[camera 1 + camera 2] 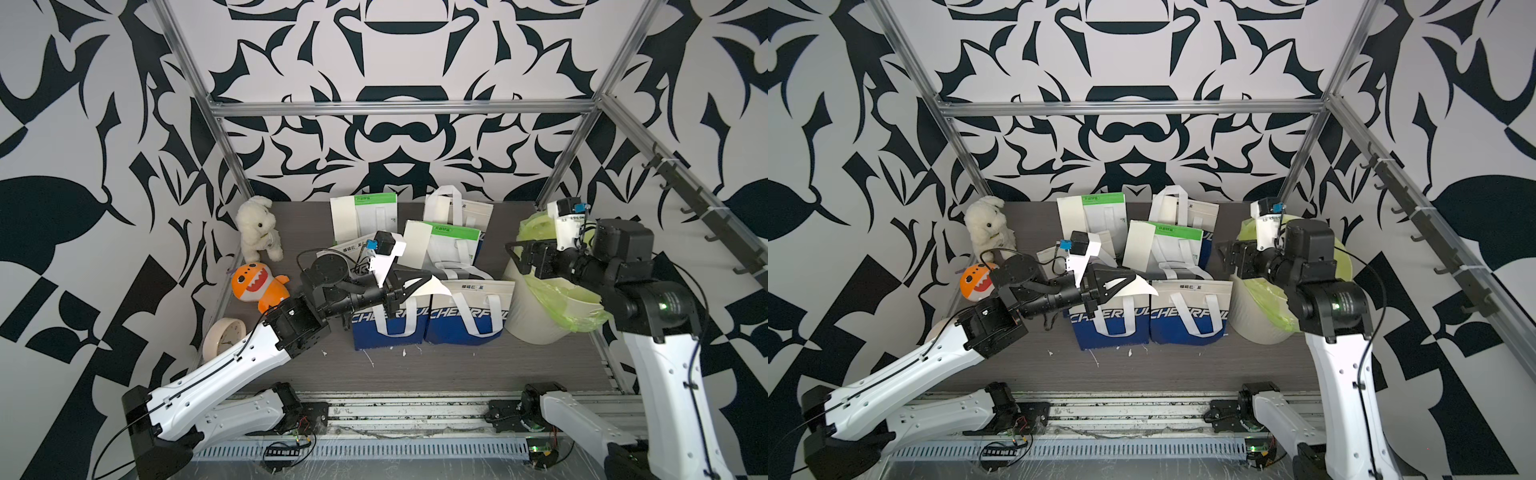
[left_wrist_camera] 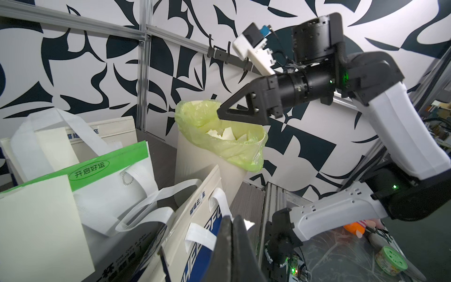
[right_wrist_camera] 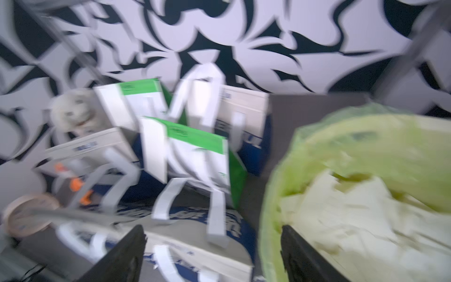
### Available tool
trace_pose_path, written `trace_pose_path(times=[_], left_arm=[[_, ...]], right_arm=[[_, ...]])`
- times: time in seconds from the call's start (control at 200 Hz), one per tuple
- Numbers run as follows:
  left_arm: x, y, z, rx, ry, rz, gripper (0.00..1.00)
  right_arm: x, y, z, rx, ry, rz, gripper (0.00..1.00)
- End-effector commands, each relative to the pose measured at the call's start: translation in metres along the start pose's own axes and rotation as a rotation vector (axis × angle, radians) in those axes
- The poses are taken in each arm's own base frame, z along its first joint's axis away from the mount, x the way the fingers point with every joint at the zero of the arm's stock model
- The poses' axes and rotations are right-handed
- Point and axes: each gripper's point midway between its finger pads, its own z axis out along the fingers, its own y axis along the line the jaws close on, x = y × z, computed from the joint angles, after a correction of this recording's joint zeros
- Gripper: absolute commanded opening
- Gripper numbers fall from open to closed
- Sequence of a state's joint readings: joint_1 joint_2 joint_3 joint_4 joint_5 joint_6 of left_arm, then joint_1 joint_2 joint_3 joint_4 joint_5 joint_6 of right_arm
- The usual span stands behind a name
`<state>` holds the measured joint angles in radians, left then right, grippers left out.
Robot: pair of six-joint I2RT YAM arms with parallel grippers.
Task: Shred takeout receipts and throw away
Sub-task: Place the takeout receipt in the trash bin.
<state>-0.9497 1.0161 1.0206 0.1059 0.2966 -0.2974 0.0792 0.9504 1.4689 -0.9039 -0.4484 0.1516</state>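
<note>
In both top views the left gripper [image 1: 430, 275] is clamped on a torn cream-white receipt piece [image 1: 439, 286], held above the two blue-and-cream fabric bags [image 1: 444, 332] at the front. The left wrist view shows only a small white corner of that piece beside the pressed-together fingers.

Both wrist views look into the cream cylindrical bin [image 2: 195, 156] with its yellow-green plastic liner, where several torn paper scraps [image 2: 224, 134] lie. The top views hide the bin's inside behind the right arm.

The right gripper [image 3: 211, 229] hangs over the bin's rim on the bags' side. The blurred right wrist view shows its jaws apart and empty.

A whole cream slip [image 1: 344, 220] lies against the rear green-topped bag [image 1: 376, 198], and a second slip [image 1: 417, 245] against the nearer green-topped bag [image 1: 455, 232]. A third seems to sit between the rear cream bag's handles.
</note>
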Motion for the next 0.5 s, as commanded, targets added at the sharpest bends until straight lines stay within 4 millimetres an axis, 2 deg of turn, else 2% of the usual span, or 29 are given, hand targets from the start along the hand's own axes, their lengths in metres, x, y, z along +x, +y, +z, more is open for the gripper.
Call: trace_pose_path(times=[0.0,0.13,0.22,0.39,0.495], left_arm=[[-0.004,-0.006,0.003,0.039,-0.031,-0.029,0.0],[-0.004,-0.007,0.005,0.054,-0.029,-0.055,0.0],[-0.003,-0.007,0.007,0.059,-0.024,-0.072,0.0],[-0.004,-0.008,0.011,0.07,-0.029,-0.087,0.0],[-0.003,-0.007,0.012,0.072,-0.025,-0.097,0.0]], right_arm=[[-0.007,0.078,-0.01,-0.493,-0.013,0.004,0.8],[0.004,0.115,-0.029,-0.713,-0.008,-0.042,0.8],[0.017,0.132,-0.033,-0.75,0.013,-0.098,0.81],[0.048,0.151,-0.008,-0.746,0.143,-0.15,0.77],[0.06,0.163,0.002,-0.743,0.185,-0.191,0.74]])
